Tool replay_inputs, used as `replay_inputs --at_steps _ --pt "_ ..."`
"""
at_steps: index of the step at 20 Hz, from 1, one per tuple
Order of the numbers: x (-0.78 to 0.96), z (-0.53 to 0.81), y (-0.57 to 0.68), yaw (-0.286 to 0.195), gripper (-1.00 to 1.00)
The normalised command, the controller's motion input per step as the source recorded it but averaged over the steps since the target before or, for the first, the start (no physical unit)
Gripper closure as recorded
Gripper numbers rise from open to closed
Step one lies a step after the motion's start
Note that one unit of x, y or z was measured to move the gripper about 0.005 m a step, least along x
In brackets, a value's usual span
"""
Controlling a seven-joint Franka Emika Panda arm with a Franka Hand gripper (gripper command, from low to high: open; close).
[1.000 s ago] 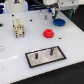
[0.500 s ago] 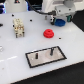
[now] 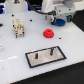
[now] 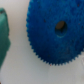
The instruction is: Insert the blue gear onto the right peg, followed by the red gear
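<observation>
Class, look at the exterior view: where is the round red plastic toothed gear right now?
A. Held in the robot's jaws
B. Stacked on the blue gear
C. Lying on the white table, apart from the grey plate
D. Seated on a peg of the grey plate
C: the round red plastic toothed gear lies flat on the white table, clear of the grey black-rimmed rectangular plate.

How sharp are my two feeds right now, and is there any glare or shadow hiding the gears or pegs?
Exterior view: soft and low-detail, the blue gear partly hidden under the claw; the red gear and the pegs' plate are unshadowed, without glare. Wrist view: blurred close-up, blue gear fills the picture, teeth smeared.
</observation>
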Motion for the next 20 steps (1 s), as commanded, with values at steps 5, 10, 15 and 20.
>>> replay_inputs --at_steps 5,10,15,20 --pt "-0.04 -0.02 -0.04 0.0 1.0" --pt "0.24 0.45 -0.11 0.0 1.0" --pt "0.47 0.61 -0.22 0.0 1.0" --pt "0.63 0.59 -0.3 0.0 1.0"
